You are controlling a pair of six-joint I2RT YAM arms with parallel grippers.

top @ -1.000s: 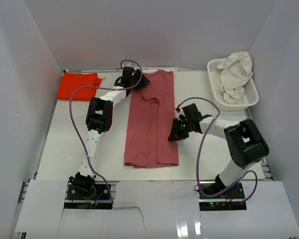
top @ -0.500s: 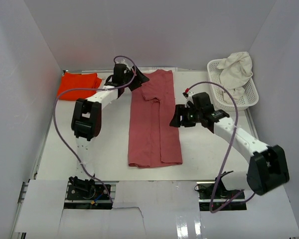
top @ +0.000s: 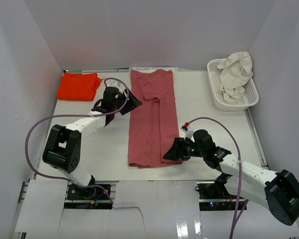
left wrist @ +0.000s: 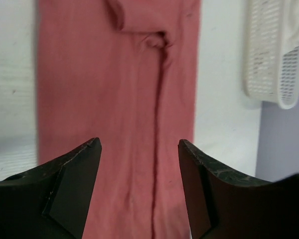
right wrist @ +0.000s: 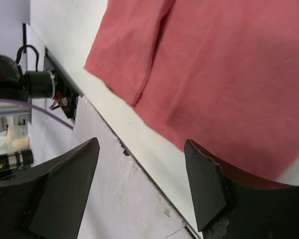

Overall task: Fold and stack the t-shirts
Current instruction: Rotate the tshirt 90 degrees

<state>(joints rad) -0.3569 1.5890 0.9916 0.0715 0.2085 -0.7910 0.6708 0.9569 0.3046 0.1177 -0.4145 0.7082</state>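
A dusty rose-red t-shirt lies flat in the middle of the table, folded into a long narrow strip. In the left wrist view the same rose-red t-shirt fills the space ahead of the fingers. My left gripper hovers open at the strip's left edge, nothing between its jaws. My right gripper is open at the strip's near right corner, and in the right wrist view the rose-red t-shirt's hem lies just past the empty jaws. An orange-red t-shirt lies folded at the far left. A cream-white t-shirt is bunched in the basket.
A white lattice basket stands at the far right, also seen as the white basket in the left wrist view. White walls close in three sides. The table's near edge and a lower board run under my right gripper.
Both grippers have opened and let go of the rose-red shirt. The left arm drew back from the collar end to the strip's left side. The right arm swung down to the near right corner.
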